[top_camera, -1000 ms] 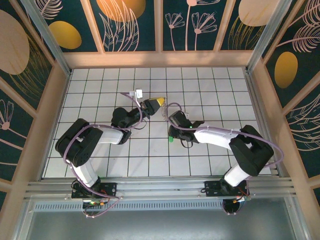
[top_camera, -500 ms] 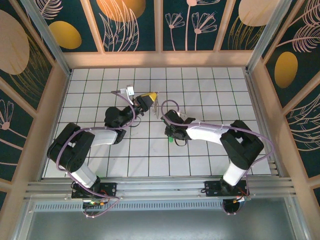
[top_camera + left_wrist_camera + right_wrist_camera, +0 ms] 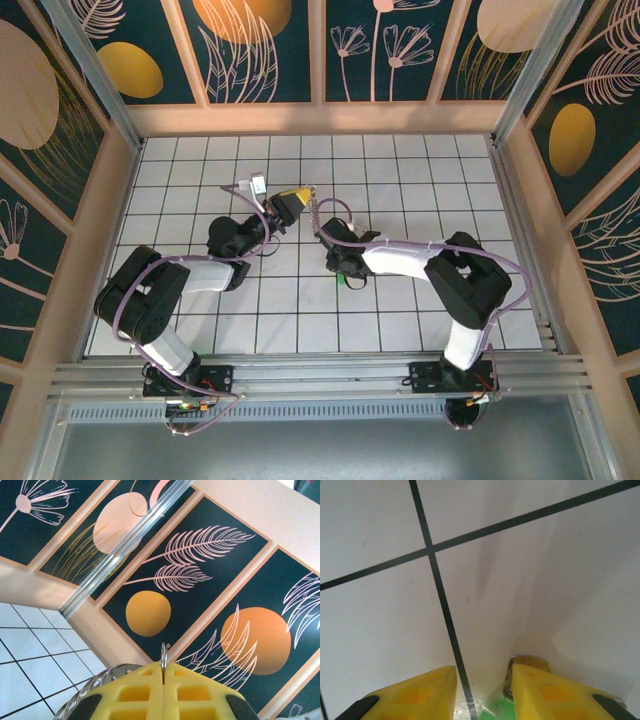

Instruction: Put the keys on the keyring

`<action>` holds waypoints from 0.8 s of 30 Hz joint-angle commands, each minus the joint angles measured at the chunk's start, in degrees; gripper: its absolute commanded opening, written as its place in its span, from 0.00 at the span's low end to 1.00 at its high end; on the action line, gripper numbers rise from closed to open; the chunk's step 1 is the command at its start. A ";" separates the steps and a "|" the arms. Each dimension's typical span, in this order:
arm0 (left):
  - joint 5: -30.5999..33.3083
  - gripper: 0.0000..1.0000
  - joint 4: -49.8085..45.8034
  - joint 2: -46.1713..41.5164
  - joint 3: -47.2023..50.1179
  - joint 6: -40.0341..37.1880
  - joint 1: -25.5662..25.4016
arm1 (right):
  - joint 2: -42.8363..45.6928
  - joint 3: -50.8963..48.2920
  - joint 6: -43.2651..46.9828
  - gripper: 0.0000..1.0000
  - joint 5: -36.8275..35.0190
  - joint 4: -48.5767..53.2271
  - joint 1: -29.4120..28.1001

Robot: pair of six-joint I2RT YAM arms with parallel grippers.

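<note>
left arm point(image 3: 205, 273) and right arm point(image 3: 400, 262) are both rocking black joints with white shells | purple cables point(image 3: 527, 297) are looping along them | left gripper point(image 3: 164, 672) and right gripper point(image 3: 484, 692) are sporting chunky yellow fingers point(image 3: 135, 692) with square cut-outs, black patches outside

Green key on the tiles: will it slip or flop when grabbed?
Likely stiff, not floppy: the green key looks like a plastic head on metal. Small and flat on the glossy table, it may skid as the right gripper pinches it.
</note>
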State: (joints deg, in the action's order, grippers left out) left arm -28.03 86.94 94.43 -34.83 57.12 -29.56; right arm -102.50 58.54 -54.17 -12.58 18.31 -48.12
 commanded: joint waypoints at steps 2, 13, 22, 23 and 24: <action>-0.45 0.00 5.29 -0.04 0.59 0.88 0.38 | -1.05 1.40 -0.37 0.31 -1.23 2.69 -0.66; -0.96 0.00 6.57 0.83 0.18 1.88 0.39 | 1.17 -1.03 -0.85 0.16 -2.00 2.79 -1.08; -1.48 0.00 7.53 1.97 -0.43 2.81 0.38 | 2.69 -1.82 -0.64 0.15 -3.02 2.88 -1.45; -1.58 0.00 7.62 2.07 -0.50 2.88 0.38 | 2.77 -1.79 -0.58 0.15 -3.11 2.88 -1.52; -1.51 0.00 7.55 2.04 -0.59 2.95 0.38 | 2.87 -1.84 -0.54 0.16 -3.22 2.96 -1.54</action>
State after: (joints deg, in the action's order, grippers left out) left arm -28.49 89.34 96.20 -34.44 59.09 -29.56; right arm -101.78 57.43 -54.48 -14.09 19.51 -49.10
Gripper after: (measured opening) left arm 0.050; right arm 0.153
